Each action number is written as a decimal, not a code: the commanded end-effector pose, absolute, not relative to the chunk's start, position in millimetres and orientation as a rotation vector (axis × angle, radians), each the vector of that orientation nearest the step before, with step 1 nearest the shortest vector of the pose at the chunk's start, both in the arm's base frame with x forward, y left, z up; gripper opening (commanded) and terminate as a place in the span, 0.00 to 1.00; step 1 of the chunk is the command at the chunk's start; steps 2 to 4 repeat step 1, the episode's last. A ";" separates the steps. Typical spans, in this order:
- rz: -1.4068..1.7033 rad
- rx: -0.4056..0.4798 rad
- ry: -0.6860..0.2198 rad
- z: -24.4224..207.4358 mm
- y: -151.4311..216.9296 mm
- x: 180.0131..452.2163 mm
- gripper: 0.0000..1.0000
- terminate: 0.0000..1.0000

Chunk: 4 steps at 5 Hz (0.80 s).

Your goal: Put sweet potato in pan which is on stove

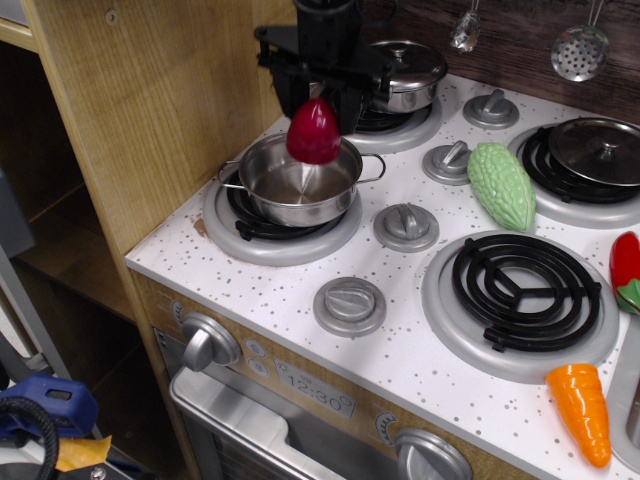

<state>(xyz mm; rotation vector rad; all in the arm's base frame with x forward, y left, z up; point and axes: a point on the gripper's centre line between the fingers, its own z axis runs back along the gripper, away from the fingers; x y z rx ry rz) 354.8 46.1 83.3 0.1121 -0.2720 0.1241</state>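
The dark red sweet potato (314, 132) hangs in my black gripper (317, 100), pointed tip up, just above the rear rim of the pan (300, 181). The gripper is shut on it from above. The pan is a shiny open steel pot with wire loop handles, standing on the front left burner of the white speckled stove (420, 360). The inside of the pan holds nothing.
A lidded steel pot (400, 72) stands on the back left burner just behind the gripper. A wooden cabinet wall (150, 100) rises at the left. A green bumpy gourd (501, 185), a flat lidded pan (598, 150), a red pepper (626, 268) and an orange carrot (582, 410) lie to the right.
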 end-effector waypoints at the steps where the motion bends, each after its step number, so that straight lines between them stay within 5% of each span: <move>1: 0.121 0.069 -0.360 93.5 46.5 354.0 1.00 1.00; 4: 0.121 0.069 -0.360 93.5 46.5 354.0 1.00 1.00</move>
